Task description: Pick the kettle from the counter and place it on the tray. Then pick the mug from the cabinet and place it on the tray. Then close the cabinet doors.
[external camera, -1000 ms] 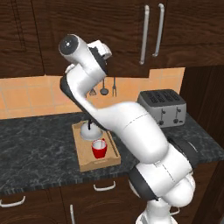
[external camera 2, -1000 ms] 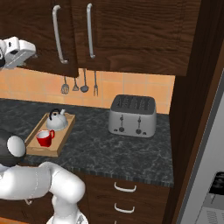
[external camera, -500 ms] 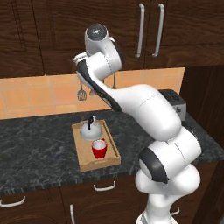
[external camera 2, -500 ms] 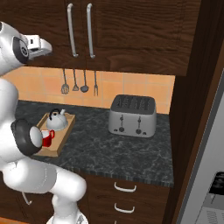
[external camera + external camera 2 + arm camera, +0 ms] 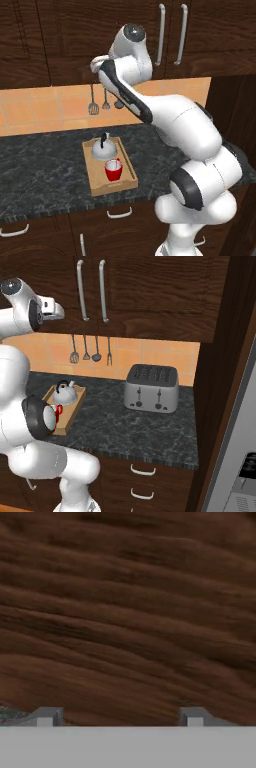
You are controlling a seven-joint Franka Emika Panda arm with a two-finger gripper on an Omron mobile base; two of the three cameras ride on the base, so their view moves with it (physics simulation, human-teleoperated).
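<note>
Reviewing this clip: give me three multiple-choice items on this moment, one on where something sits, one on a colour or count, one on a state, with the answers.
1. Where does the mug sit?
A. On the tray, in front of the kettle
B. Beside the toaster
C. On the bare counter

2. How many utensils hang on the orange wall in the right base view?
A. Two
B. Four
C. Six

3. How do the cabinet doors stand?
A. Both swung wide open
B. One open
C. Shut, flush with the front

Answers: 1 A, the red mug stands inside the wooden tray just ahead of the kettle. 2 B, four utensils hang in a row under the cabinet. 3 C, the panels lie flat with their bar handles side by side.
</note>
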